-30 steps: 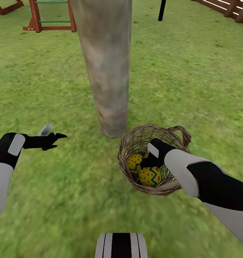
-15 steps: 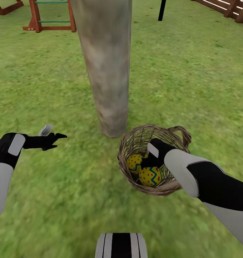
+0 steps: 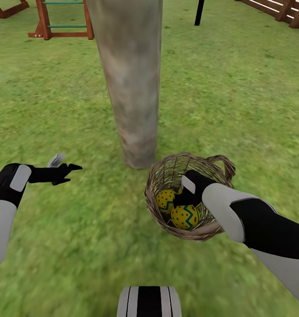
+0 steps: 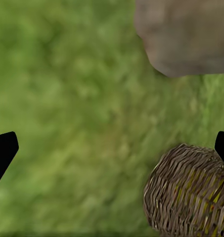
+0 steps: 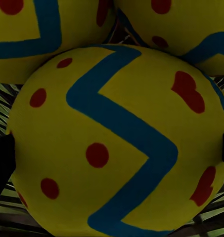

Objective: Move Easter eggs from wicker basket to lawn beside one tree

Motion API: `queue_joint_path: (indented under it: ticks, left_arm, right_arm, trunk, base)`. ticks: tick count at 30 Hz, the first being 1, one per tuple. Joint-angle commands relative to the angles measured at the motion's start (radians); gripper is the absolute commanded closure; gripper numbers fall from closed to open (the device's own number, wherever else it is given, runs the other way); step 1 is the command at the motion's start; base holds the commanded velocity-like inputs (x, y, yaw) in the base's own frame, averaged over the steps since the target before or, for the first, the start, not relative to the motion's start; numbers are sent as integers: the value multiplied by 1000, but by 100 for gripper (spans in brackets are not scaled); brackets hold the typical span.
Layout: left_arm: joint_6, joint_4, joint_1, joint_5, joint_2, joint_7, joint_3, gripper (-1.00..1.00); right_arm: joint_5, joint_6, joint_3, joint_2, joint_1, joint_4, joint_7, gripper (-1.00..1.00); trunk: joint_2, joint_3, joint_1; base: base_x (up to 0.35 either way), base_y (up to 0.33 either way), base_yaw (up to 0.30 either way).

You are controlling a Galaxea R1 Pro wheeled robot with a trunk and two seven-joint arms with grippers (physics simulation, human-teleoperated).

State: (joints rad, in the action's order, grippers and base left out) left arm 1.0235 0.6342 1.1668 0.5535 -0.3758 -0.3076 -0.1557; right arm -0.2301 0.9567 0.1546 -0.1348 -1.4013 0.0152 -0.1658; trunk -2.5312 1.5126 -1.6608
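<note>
Nothing has moved since a second ago | right gripper (image 3: pixel 181 199) down inside wicker basket (image 3: pixel 163 213), fingers spread either side of the nearest Easter egg (image 5: pixel 116 143), contact unclear | basket on lawn (image 3: pixel 237 101) just beside tree (image 3: pixel 131 83) trunk | left gripper (image 3: pixel 66 168) spread wide over grass, well apart.

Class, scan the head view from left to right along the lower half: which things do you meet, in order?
Left gripper → tree trunk base → Easter eggs in the wicker basket → right gripper's arm reaching into the basket.
</note>
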Motion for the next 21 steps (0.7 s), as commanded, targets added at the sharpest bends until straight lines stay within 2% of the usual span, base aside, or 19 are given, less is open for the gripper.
queue_joint_path:
  ticks: [1,21]
  left_arm:
    - [4,0,1,-10,0,-10,-4,-100]
    - [4,1,1,-13,0,-10,-4,-100]
  right_arm:
    - [-12,0,5,-1,-1,2,-4,100]
    - [-11,-9,7,0,-1,-19,-4,100]
  trunk:
    - [0,1,0]
    - [4,-77,9]
  base:
    - [0,0,0]
    - [0,0,0]
